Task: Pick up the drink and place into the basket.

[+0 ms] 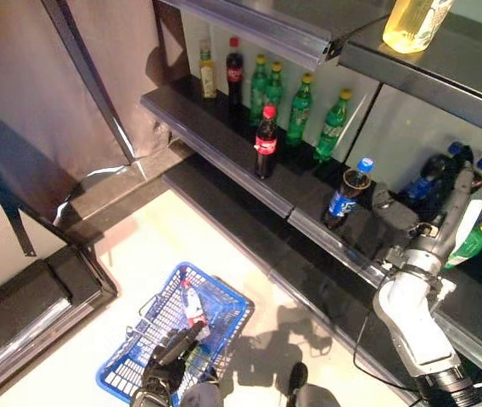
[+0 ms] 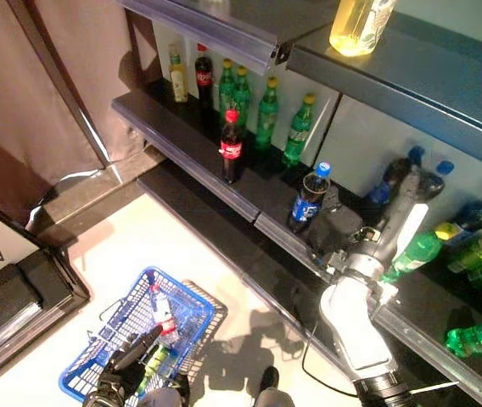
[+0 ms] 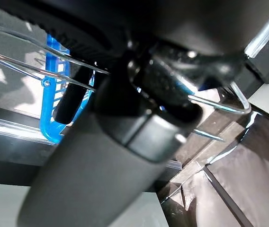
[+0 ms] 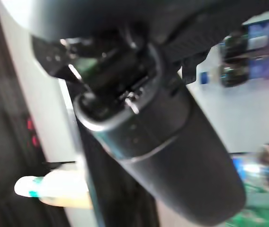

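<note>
My left hand (image 1: 169, 360) is shut on the thin wire handles (image 3: 215, 105) of the blue basket (image 1: 224, 309), which hangs low in front of me. A small bottle with a red cap (image 1: 193, 305) lies in it. My right hand (image 2: 411, 180) reaches into the lower shelf at the right, among dark drinks with blue caps (image 2: 417, 157). In the right wrist view its thumb (image 4: 163, 142) is straight and holds nothing, with blue-labelled drinks (image 4: 262, 42) beyond it. Another blue-capped dark drink (image 1: 345, 197) stands alone nearer the shelf's front edge.
A cola bottle (image 1: 265, 142) stands at the shelf's front edge (image 1: 224, 161), with green bottles (image 1: 300, 106) behind it. A yellow bottle (image 1: 415, 21) stands on the upper shelf. Green bottles (image 2: 419, 250) lie at the right. A dark step (image 1: 29, 314) is at the left.
</note>
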You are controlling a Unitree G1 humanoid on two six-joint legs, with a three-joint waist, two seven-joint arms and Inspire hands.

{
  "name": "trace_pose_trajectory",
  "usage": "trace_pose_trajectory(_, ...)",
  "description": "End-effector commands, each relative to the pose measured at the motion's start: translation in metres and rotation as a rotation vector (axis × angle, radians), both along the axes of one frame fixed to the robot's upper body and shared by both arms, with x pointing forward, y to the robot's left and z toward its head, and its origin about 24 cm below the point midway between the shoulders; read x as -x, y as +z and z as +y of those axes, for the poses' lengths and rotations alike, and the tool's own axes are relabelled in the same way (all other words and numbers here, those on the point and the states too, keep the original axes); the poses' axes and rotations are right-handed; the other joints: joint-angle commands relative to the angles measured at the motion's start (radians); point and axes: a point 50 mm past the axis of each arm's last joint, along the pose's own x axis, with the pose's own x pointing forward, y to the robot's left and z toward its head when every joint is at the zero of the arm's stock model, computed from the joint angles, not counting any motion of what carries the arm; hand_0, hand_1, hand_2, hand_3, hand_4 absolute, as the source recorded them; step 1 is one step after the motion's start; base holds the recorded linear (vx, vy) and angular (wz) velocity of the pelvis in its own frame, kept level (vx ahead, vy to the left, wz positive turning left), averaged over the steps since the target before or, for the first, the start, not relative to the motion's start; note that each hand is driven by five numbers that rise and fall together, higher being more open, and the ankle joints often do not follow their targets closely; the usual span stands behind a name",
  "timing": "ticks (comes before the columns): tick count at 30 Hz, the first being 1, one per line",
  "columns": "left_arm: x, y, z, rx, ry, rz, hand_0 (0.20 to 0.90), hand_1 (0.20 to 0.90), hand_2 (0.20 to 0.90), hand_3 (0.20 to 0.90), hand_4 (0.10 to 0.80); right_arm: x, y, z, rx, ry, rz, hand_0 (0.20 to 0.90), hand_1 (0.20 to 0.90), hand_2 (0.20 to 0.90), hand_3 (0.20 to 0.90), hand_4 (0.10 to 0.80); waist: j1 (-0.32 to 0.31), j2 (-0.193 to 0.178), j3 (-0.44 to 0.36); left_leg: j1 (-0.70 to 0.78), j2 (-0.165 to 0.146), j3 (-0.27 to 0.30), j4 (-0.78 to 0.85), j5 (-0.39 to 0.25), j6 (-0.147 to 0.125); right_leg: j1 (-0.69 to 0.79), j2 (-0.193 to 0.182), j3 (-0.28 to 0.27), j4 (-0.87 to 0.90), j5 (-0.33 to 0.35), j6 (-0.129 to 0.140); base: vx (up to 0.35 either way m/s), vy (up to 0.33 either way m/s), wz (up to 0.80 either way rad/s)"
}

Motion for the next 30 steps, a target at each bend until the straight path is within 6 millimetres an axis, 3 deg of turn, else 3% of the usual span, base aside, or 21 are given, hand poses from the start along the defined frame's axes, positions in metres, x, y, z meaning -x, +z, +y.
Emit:
trace_pose_trajectory(1, -0.055, 0.054, -0.019, 0.052, -0.091, -0.435, 0.3, 0.3, 0.3, 0.2, 0.1, -0.012, 0.05, 0.01, -0.004, 0.053, -0.258, 0.9, 0.9, 0.9, 0.9, 0.8, 0.026, 0.018, 0.026, -0.118, 0.012, -0.028, 0.196, -0.071, 0.009, -0.029, -0.057, -0.05, 0.162, -0.101, 0.029, -0.287, 0.006, 0.17)
trace_pose_trajectory(6, -0.075, 0.068, -0.024, 0.06, -0.097, -0.527, 0.3, 0.3, 0.3, 0.2, 0.1, -0.025, 0.065, 0.024, -0.043, 0.087, -0.315, 0.9, 0.9, 0.9, 0.9, 0.8, 0.023, 0.034, 0.13, -0.218, 0.006, -0.047, 0.251, -0.067, 0.013, -0.123, -0.054, -0.036, 0.221, -0.105, 0.013, -0.188, 0.008, -0.03)
trace_pose_trajectory(14, -0.087, 0.079, -0.028, 0.064, -0.104, -0.602, 0.3, 0.3, 0.3, 0.2, 0.1, -0.037, 0.087, 0.031, -0.093, 0.036, -0.399, 0.9, 0.9, 0.9, 0.9, 0.8, 0.031, 0.041, 0.223, -0.316, -0.005, -0.073, 0.309, -0.063, 0.018, -0.2, -0.043, -0.021, 0.261, -0.104, -0.005, -0.057, 0.003, -0.06)
trace_pose_trajectory(24, -0.096, 0.09, -0.027, 0.065, -0.127, -0.648, 0.3, 0.3, 0.3, 0.2, 0.1, -0.051, 0.104, 0.025, -0.164, -0.028, -0.44, 0.9, 0.9, 0.9, 0.9, 0.8, 0.046, 0.05, 0.237, -0.4, -0.014, -0.085, 0.325, -0.053, 0.029, -0.277, -0.035, -0.012, 0.274, -0.096, -0.009, 0.0, 0.0, 0.0)
trace_pose_trajectory(30, -0.104, 0.097, -0.027, 0.063, -0.139, -0.661, 0.3, 0.3, 0.3, 0.2, 0.1, -0.062, 0.125, 0.022, -0.199, -0.012, -0.476, 0.9, 0.9, 0.9, 0.9, 0.8, 0.063, 0.055, 0.237, -0.439, -0.028, -0.096, 0.322, -0.05, 0.037, -0.318, -0.033, -0.008, 0.274, -0.089, -0.007, 0.004, -0.008, -0.02)
